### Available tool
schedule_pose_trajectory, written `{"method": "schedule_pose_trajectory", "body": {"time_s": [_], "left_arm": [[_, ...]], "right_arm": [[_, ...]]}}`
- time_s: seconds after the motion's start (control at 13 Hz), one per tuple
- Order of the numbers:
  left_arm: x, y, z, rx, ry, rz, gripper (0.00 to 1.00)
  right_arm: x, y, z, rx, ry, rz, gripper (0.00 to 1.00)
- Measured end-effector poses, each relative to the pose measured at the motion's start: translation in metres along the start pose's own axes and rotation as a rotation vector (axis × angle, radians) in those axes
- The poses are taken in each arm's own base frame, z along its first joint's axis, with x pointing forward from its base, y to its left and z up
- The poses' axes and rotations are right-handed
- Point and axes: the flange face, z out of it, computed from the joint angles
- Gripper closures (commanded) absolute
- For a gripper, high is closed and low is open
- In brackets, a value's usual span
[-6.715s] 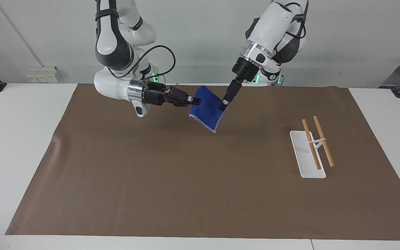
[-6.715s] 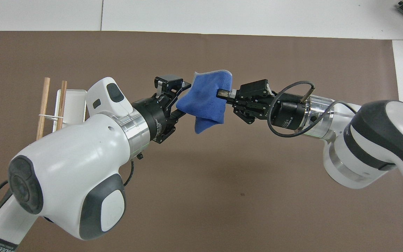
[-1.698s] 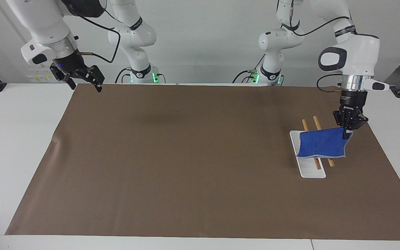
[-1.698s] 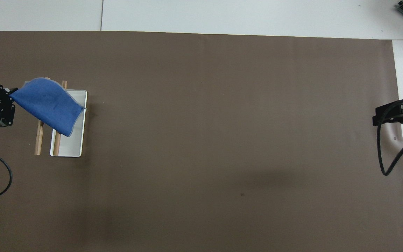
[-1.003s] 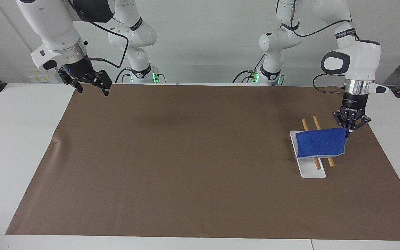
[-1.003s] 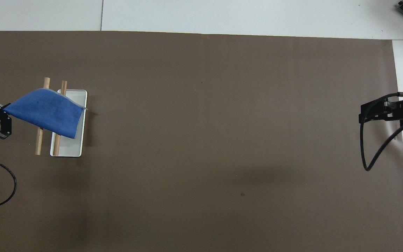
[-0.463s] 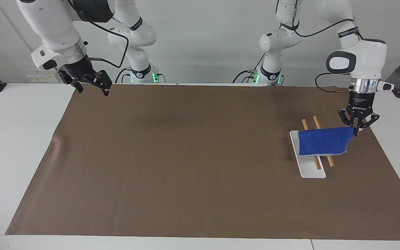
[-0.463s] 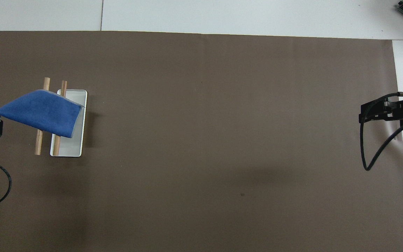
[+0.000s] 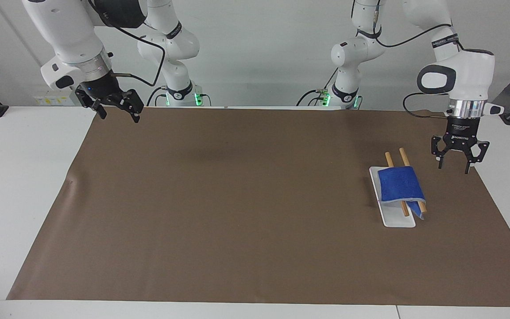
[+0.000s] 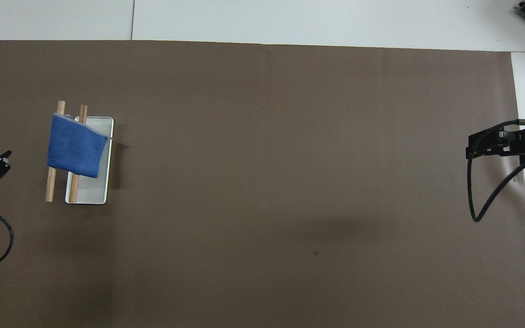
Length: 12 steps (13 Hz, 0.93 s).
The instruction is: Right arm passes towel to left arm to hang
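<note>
The blue towel (image 9: 400, 186) (image 10: 76, 150) lies draped over the two wooden rods (image 9: 388, 158) of a small rack with a white base (image 9: 399, 220). One end of the towel hangs down beside the outer rod. My left gripper (image 9: 453, 169) hangs open, pointing down over the mat beside the rack, toward the left arm's end of the table. It is apart from the towel and holds nothing. My right gripper (image 9: 119, 118) waits open and empty, raised over the mat's corner at the right arm's end.
A brown mat (image 9: 237, 199) covers most of the white table (image 9: 25, 186). The rack is the only object standing on it. Black cables loop from both wrists.
My left gripper has opened and let go of the towel's corner. The towel has dropped onto the rods and now hangs by itself. The right arm has moved back toward its end of the table.
</note>
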Motion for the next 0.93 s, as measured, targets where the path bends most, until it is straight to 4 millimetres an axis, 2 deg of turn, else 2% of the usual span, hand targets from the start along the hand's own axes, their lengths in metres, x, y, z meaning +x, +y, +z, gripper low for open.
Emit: {"method": "schedule_pose_trajectory", "body": {"time_s": [0.23, 0.46, 0.69, 0.93], "left_arm": [[-0.015, 0.004, -0.005, 0.006, -0.016, 0.022, 0.00], [-0.055, -0.006, -0.010, 0.032, -0.058, 0.137, 0.00], [-0.113, -0.034, -0.017, 0.057, -0.128, 0.341, 0.00], [-0.149, -0.062, -0.021, 0.067, -0.156, 0.513, 0.00]], "right_arm": [[-0.001, 0.001, -0.001, 0.001, 0.002, 0.002, 0.00], [-0.001, 0.002, -0.002, 0.001, 0.003, 0.003, 0.00], [-0.001, 0.002, -0.002, 0.001, 0.003, 0.003, 0.00], [-0.001, 0.002, -0.002, 0.001, 0.003, 0.003, 0.00]]}}
